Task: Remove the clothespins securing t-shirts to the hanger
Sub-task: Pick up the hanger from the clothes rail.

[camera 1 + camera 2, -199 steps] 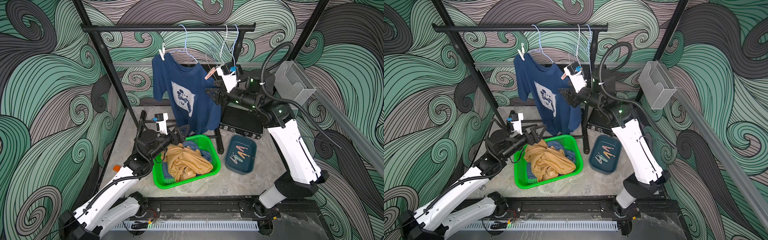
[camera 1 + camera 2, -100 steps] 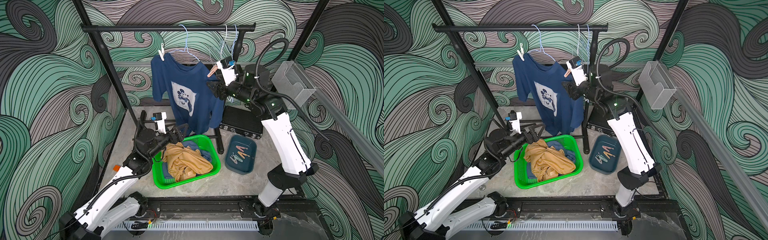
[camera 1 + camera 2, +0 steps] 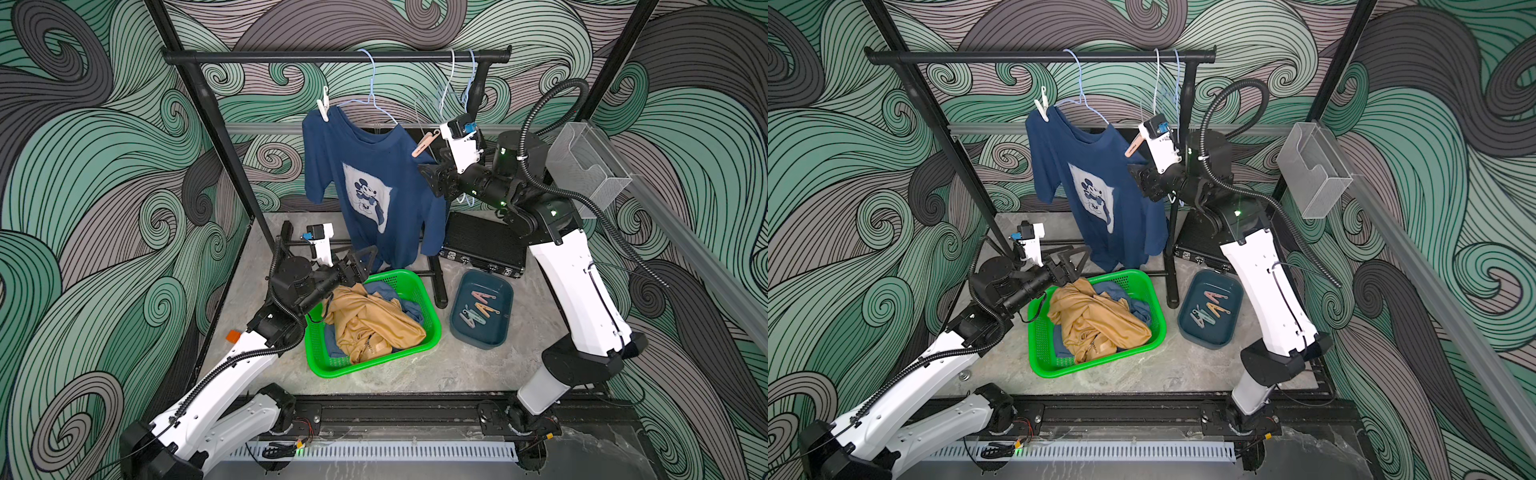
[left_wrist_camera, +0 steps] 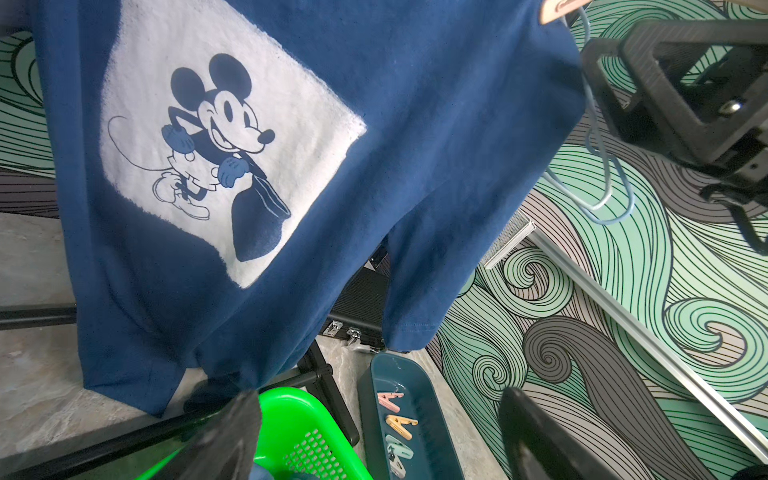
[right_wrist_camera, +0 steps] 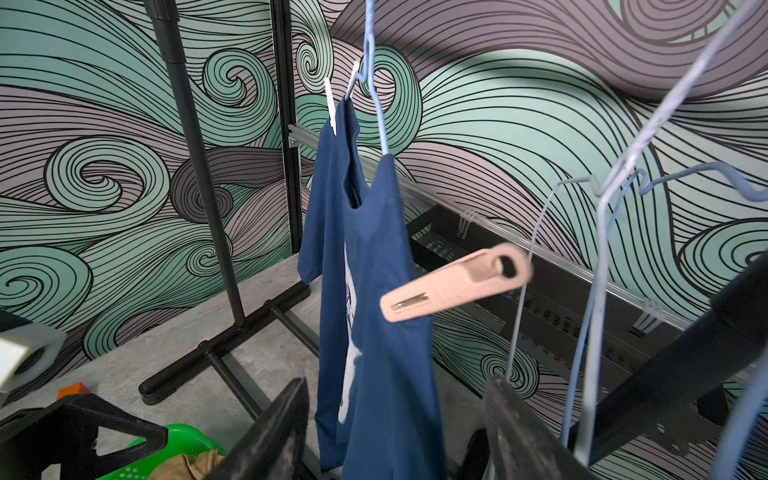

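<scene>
A navy t-shirt [image 3: 374, 195] with a white cartoon-mouse print hangs on a light-blue wire hanger [image 3: 374, 97]. A white clothespin [image 3: 323, 109] clips its left shoulder and a peach clothespin [image 3: 424, 143] clips its right shoulder. My right gripper [image 3: 434, 179] stands open just below and beside the peach clothespin [image 5: 453, 282], not touching it. My left gripper [image 3: 360, 261] is open and empty by the shirt's hem, above the basket. A mustard t-shirt [image 3: 370, 320] and a blue t-shirt [image 3: 409, 305] lie in the green basket [image 3: 430, 328].
A dark teal tray [image 3: 496, 332] on the floor holds several clothespins [image 3: 478, 309]. Two bare wire hangers [image 3: 457, 83] hang at the right end of the black rail [image 3: 270, 57]. A black case [image 3: 482, 245] lies behind the tray. A clear bin [image 3: 590, 166] is on the right wall.
My right arm has shifted its pose beside the peach clothespin and its jaws have widened. The left arm has not moved.
</scene>
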Robot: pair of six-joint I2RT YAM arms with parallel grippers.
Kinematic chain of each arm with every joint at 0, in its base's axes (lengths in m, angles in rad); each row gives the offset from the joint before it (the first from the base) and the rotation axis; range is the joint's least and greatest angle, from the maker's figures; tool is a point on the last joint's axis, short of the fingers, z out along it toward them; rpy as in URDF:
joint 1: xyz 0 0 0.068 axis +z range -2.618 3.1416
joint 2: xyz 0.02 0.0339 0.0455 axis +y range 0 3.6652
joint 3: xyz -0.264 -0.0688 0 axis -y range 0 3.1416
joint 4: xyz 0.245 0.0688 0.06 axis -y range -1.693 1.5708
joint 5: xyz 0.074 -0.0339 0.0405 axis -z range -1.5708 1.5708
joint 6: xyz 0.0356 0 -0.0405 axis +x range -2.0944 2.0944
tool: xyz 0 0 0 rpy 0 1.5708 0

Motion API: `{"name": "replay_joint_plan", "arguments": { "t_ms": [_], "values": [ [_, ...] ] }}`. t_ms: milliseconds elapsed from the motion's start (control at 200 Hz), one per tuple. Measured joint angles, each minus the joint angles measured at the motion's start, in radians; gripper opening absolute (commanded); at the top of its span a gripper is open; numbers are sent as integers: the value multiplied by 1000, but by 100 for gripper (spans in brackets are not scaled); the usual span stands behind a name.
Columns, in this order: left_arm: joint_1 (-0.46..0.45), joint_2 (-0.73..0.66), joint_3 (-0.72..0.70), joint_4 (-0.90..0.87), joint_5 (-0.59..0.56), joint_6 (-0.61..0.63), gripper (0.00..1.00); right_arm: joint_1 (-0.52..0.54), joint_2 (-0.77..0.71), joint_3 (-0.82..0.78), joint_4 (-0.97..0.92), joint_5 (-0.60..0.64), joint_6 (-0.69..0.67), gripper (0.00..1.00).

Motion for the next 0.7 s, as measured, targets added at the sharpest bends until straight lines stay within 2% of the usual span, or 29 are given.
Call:
{"name": "replay_joint_plan", "arguments": {
  "t_ms": [130,345,565,615,700],
  "values": [
    [0,0,0,2,1,0,89,-13,-35,-47,16,-17,-9,70],
    [1,0,0,2,3,-1,89,-65,-40,-98,38,-119,25,47],
    [4,-1,0,3,5,-6,89,-61,-2,-80,55,-186,64,47],
    [7,-1,0,3,5,-8,89,-58,4,-80,60,-195,72,44],
    [11,-3,0,3,6,-11,89,-55,12,-79,63,-207,81,33]
  ]
}}
